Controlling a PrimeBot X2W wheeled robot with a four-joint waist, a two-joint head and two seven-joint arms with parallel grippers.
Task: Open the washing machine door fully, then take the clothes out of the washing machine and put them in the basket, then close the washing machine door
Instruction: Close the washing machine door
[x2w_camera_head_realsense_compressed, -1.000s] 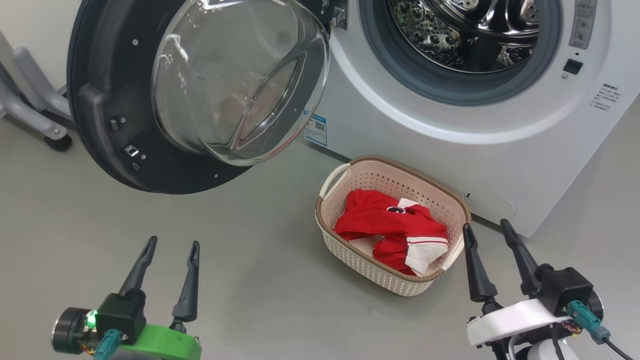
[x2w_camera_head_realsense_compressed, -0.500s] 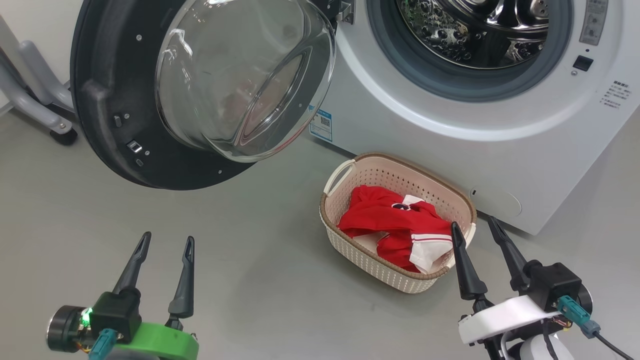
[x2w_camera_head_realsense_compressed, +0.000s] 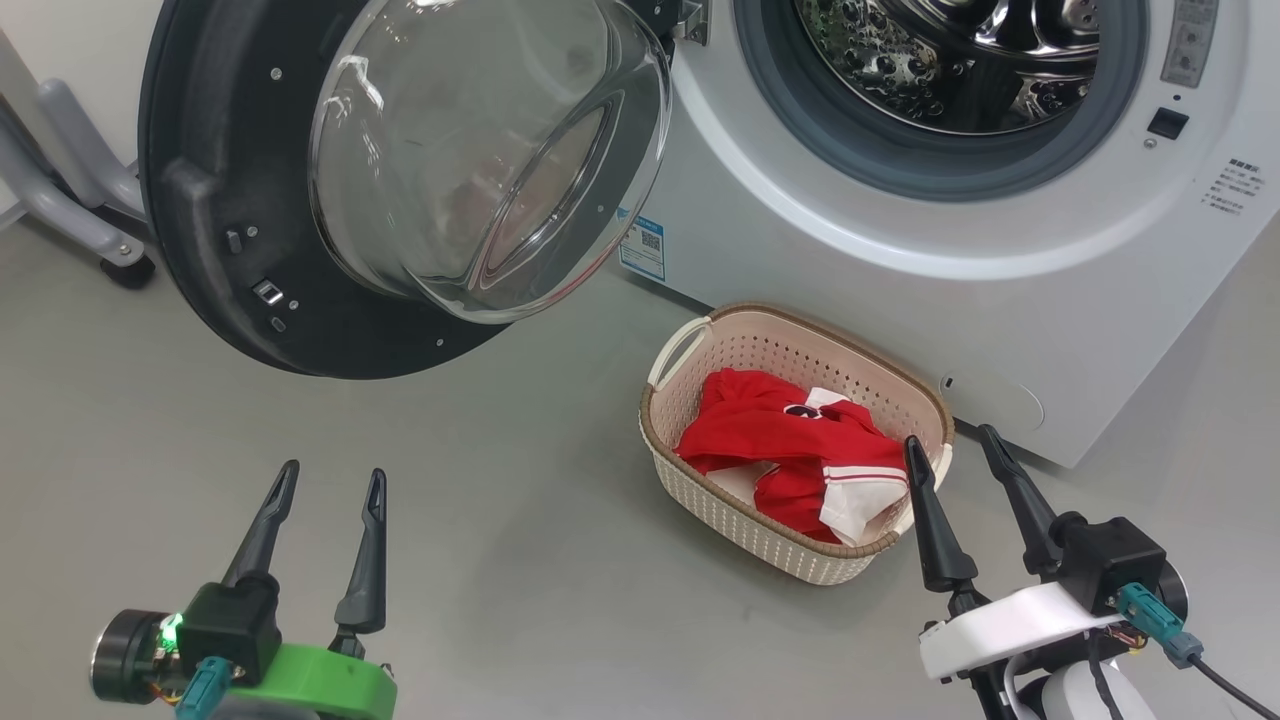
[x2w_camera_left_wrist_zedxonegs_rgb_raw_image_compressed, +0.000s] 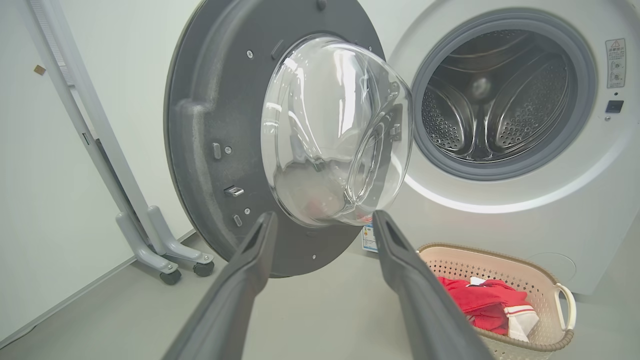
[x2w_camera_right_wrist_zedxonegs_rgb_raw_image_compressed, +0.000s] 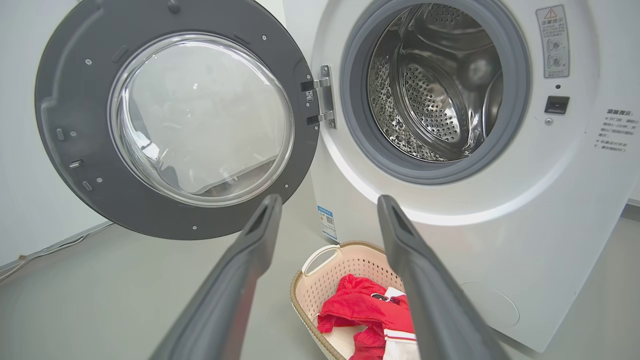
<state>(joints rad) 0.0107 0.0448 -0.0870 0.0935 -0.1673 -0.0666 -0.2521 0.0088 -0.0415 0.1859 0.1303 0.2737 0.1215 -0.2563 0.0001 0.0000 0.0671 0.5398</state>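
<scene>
Shift: right gripper (x2w_camera_head_realsense_compressed: 948, 437) now overlaps the basket (x2w_camera_head_realsense_compressed: 720, 515) rim.
Jaws: both spread wide, empty.
Door (x2w_camera_head_realsense_compressed: 200, 200): rigid, hinged; push outer rim.

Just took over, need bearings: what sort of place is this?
Probably a laundry corner, maybe a test room: a front-loading washing machine with its door open, a basket holding red clothes, plain grey floor.

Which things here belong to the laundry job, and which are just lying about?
Job: big white front-loading washing machine; its round glossy black door with clear glass bowl; bright red white-trimmed clothes; cream perforated plastic basket.
Lying about: grey tubular wheeled stand beside the door.
</scene>
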